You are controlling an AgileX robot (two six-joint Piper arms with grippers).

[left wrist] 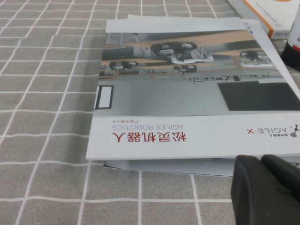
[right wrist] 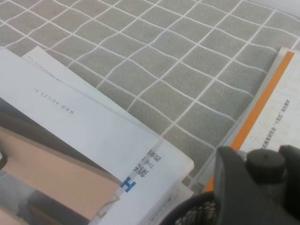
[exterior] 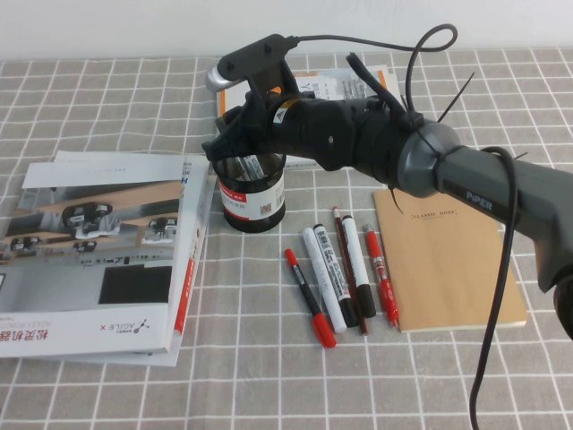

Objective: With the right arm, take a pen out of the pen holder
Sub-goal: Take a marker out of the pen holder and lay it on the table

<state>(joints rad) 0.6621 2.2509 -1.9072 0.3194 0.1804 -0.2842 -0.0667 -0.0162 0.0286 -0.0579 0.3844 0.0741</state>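
Surface: I see a grey woven tablecloth ruled into squares by thin white lines, lying flat.
Pen holder: a black round mesh pen holder with a white-and-red label stands upright near the middle of the table, just right of the brochures.
Right gripper: the right gripper, matte black, hangs at the holder's mouth, its arm reaching in from the right.
Grip: in the right wrist view its black fingers are drawn in narrow on a black-capped pen, whose round flat end shows between them, above the mesh rim.
Left gripper: the left gripper shows only in its own wrist view, as a dull black mass by the near edge of the top brochure; I cannot tell how it is set.
Brochures: a glossy stack of brochures, rectangular and printed with photographs and red characters, lies on the left.
Loose pens: six slim pens lie in a row on the cloth near the holder: a red pen, two white markers, a brown pencil, a white marker with black cap and a second red pen.
Notebook: a plain kraft-brown notebook lies flat, just right of the row.
Far book: a white book with orange trim lies beyond the holder, partly hidden by the arm.
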